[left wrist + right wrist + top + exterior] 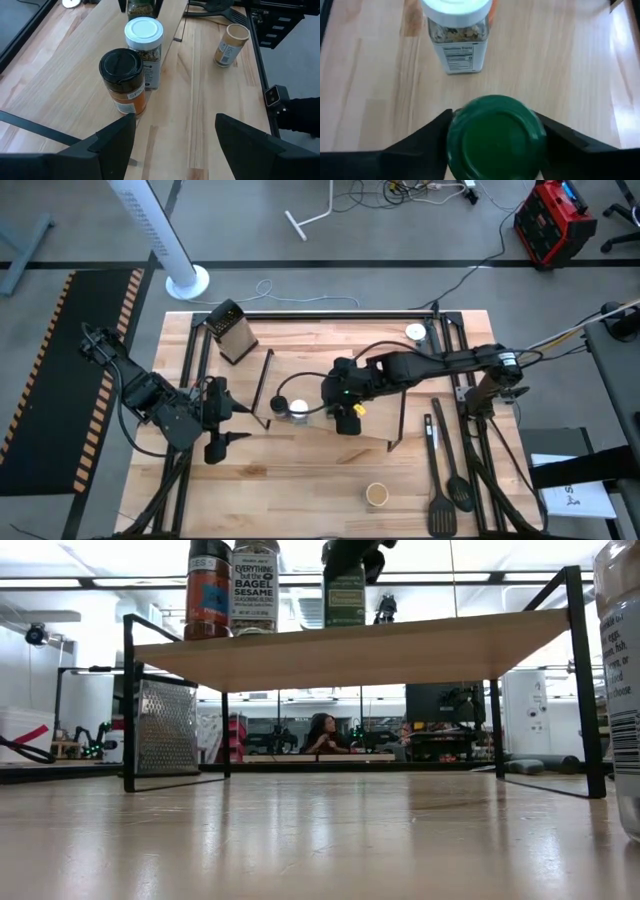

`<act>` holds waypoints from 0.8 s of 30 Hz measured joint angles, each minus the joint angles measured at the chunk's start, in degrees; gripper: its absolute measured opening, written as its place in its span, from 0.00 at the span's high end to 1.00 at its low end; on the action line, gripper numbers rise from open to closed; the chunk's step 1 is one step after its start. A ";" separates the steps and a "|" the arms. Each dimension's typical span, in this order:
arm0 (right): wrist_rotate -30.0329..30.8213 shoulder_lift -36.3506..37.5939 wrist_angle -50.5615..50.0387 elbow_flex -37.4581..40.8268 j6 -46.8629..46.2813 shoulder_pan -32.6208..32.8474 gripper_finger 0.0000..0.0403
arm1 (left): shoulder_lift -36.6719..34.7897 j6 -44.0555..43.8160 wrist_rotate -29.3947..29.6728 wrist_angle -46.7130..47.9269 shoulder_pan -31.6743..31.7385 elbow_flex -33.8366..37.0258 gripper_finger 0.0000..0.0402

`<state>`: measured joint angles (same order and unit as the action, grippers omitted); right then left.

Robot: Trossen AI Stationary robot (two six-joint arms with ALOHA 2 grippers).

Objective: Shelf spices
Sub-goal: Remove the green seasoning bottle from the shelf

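The right gripper (492,137) has its fingers clamped on either side of the green-lidded jar (494,137), which stands upright on the shelf (380,648) just beside the white-lidded jar (456,35), with the black-lidded jar (122,80) on that one's other side. The left gripper (172,137) waits off the shelf's left end, high over the surface (300,480), its fingers spread wide on nothing. The tan-lidded jar (376,495) stands alone on the surface, well apart from the shelf's front edge.
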<state>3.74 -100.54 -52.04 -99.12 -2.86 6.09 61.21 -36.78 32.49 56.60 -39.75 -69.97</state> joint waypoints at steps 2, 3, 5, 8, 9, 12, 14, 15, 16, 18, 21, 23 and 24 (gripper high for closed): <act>0.16 -0.79 0.27 -0.01 0.57 -0.02 0.53 | 0.00 -0.08 -0.02 0.00 -0.01 0.00 0.34; 0.13 -0.98 0.55 -0.06 0.74 -0.02 0.56 | 0.00 -0.23 -0.02 0.03 0.00 0.00 0.34; 0.12 -1.26 0.54 -0.15 1.17 -0.02 0.56 | 0.00 -0.27 -0.02 0.00 0.00 0.00 0.34; 0.14 -1.20 0.53 -0.15 1.39 -0.02 0.56 | 0.00 -0.26 -0.02 0.02 0.00 0.00 0.34; 0.15 -1.12 0.53 -0.15 1.39 -0.02 0.56 | 0.00 -0.26 -0.02 0.04 -0.01 0.00 0.34; 0.52 0.12 -0.81 0.07 1.33 -0.02 0.56 | 0.00 -0.26 -0.03 0.06 -0.01 0.00 0.34; 0.81 1.61 -0.89 0.11 0.75 -0.02 0.56 | 0.00 -0.26 -0.03 0.04 0.00 0.00 0.34; 0.80 2.47 -0.66 0.11 0.17 -0.02 0.56 | 0.02 -0.26 -0.04 0.07 0.00 0.00 0.34; 0.80 3.49 -0.64 0.11 -0.60 0.08 0.56 | 0.00 -0.26 -0.04 0.04 0.00 0.00 0.34; 0.93 5.35 -0.08 0.09 -1.57 0.92 0.56 | 0.00 -0.26 -0.04 0.07 0.00 0.00 0.34; 0.29 6.99 2.26 0.05 -1.99 4.11 0.56 | 0.00 -0.24 -0.04 0.07 0.00 0.00 0.34; -1.43 7.39 4.83 0.05 -1.69 7.25 0.56 | 0.00 -0.18 -0.04 0.09 0.00 0.00 0.34; -1.37 7.46 6.53 0.05 -1.57 8.96 0.56 | 0.00 -0.13 -0.04 0.11 -0.02 0.00 0.34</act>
<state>2.36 -93.08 -45.51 -99.07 -4.43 15.04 61.21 -36.90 32.45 56.71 -39.77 -69.97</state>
